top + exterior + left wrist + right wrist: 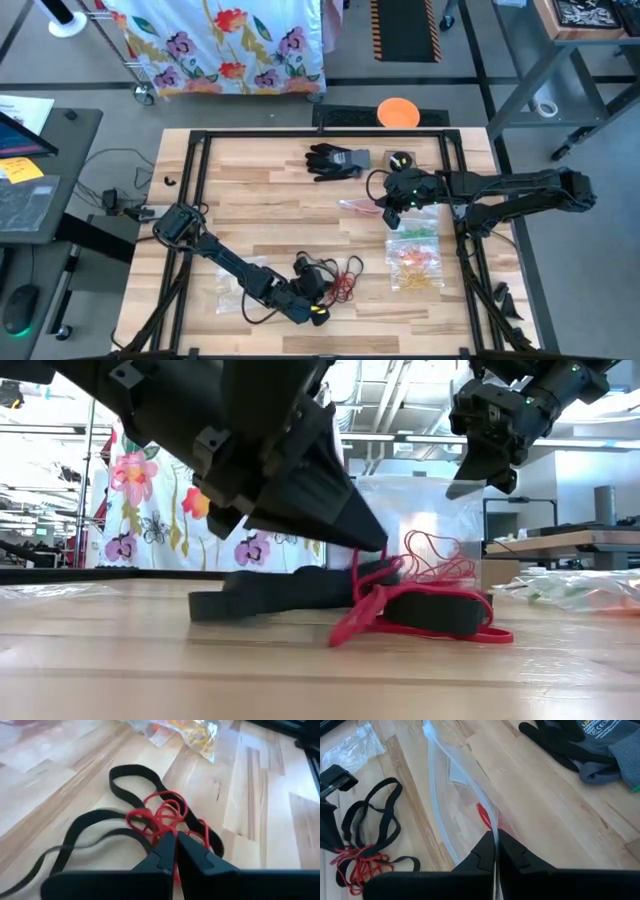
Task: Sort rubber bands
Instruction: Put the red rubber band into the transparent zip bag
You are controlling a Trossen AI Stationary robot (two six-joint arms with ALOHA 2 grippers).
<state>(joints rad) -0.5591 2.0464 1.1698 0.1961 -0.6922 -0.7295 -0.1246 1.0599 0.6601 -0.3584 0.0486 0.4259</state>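
Rubber bands (162,815) in red lie tangled with wide black bands (132,782) on a pale wooden table (260,190), near its front edge and about midway across in the overhead view. The left gripper (175,845) sits low over this tangle, its 2 fingers pressed together on red strands. The right gripper (496,842) hangs above the table's right half, its fingers closed on the edge of a clear plastic bag (452,775) with something red inside.

More clear bags lie on the right side: 1 with green bands (418,232) and 1 with orange and yellow bands (415,265). Another bag (222,290) lies by the left arm; its contents are too faint to make out. A black and grey glove (335,160) rests near the table's far edge, with an orange disc (398,112) beyond it.

A black frame borders the table. Behind it hangs a white cloth with bright flowers (220,45), and a desk with a keyboard (25,205) stands to the left. In the level view the left arm blocks much of the scene, and the bag's lower part is hidden behind the bands
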